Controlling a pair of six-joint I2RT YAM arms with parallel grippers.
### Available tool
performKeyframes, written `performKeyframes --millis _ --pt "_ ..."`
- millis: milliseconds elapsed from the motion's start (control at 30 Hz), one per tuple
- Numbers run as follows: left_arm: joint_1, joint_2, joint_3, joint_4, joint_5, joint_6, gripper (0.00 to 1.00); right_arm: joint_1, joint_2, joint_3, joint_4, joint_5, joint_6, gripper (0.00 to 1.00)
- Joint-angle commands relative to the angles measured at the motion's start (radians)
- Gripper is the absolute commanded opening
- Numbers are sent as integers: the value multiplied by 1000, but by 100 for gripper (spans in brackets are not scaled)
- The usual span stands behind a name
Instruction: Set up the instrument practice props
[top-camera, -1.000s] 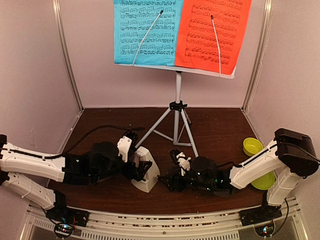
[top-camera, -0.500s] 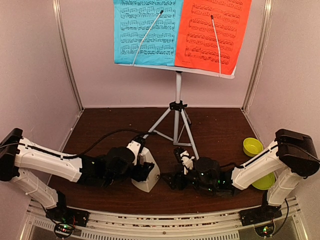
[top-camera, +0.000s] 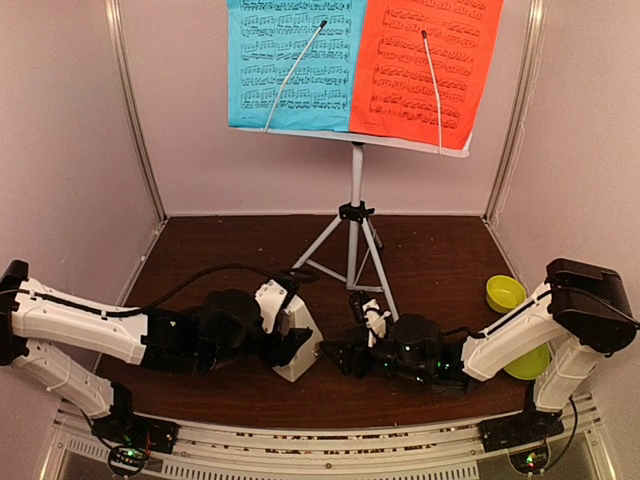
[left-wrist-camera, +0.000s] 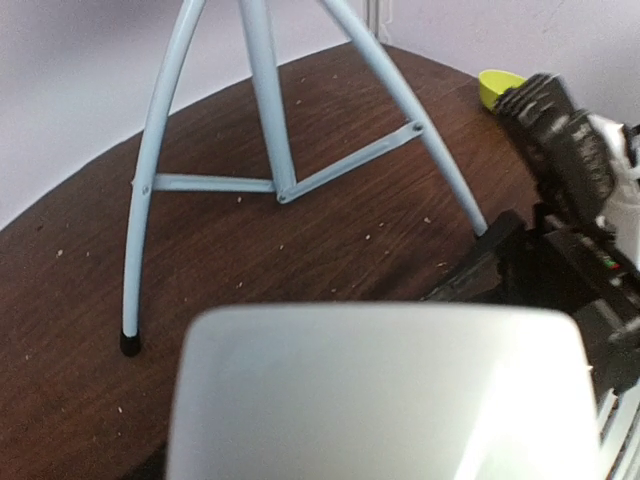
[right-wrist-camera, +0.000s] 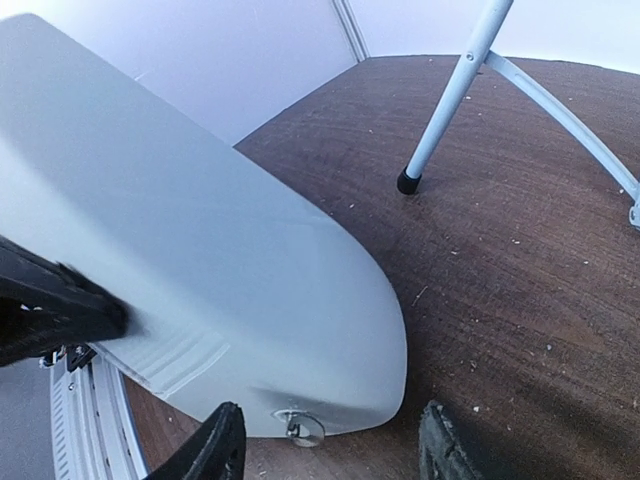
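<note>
**A:** What has the left gripper (top-camera: 287, 345) got?

**B:** Its jaws are closed in on the metronome (top-camera: 303, 362), low and just left of centre in the overhead view; one black finger (right-wrist-camera: 55, 315) lies against the white casing at the left edge of the right wrist view.

**A:** And the right gripper (top-camera: 345, 358)?

**B:** Jaws apart, holding nothing; its tips stand at the bottom edge of its own view, and the metronome's rounded end with a small metal key (right-wrist-camera: 300, 428) sits just beyond and between them; whether they touch it I cannot tell.

**A:** The stand?

**B:** Upright at centre; its tripod legs (top-camera: 352, 255) rest on the dark table (top-camera: 440, 260) behind both grippers; the desk (top-camera: 400, 141) at the top of the frame carries the blue sheet (top-camera: 290, 65) on the left and the red-orange sheet (top-camera: 425, 65) on the right, side by side, each under a thin wire arm.

**A:** Anything else?

**B:** A yellow-green bowl (top-camera: 505, 292) at the right edge, beside the right arm; a plate (top-camera: 530, 362) below it, partly hidden by that arm.
</note>
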Motion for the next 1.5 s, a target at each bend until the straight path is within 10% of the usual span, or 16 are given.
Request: performKeyframes --millis 0,333,1467 --pt "-34 -106 40 201 34 206 32 -6 -31 -35 79 -59 -24 60" --pt "-105 -216 67 186 40 433 26 0 -107 -86 174 -140 -20 62" --pt "-135 -305 8 287 -90 455 19 63 -122 28 44 -57 0 54"
